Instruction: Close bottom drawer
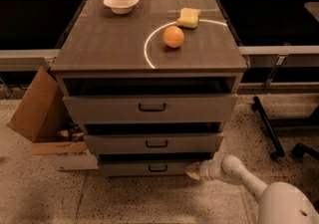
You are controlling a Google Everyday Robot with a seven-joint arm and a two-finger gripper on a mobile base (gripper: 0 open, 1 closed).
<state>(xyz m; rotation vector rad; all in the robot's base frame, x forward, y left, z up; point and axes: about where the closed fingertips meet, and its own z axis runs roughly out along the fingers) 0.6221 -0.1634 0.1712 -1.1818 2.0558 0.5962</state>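
Observation:
The bottom drawer (149,168) is the lowest, narrowest grey wood-grain front of the cabinet, with a small dark bar handle (158,168). It stands out only slightly, less than the two fronts above it. My gripper (193,170) is at the end of the white arm coming from the lower right. Its tip rests against the right end of the bottom drawer front, low near the floor.
The middle drawer (154,143) and top drawer (149,107) stick out further. On the cabinet top (99,44) sit a white bowl (121,2), an orange (173,36) and a yellow sponge (189,17). An open cardboard box (42,113) stands at the left. A chair base (271,128) is at the right.

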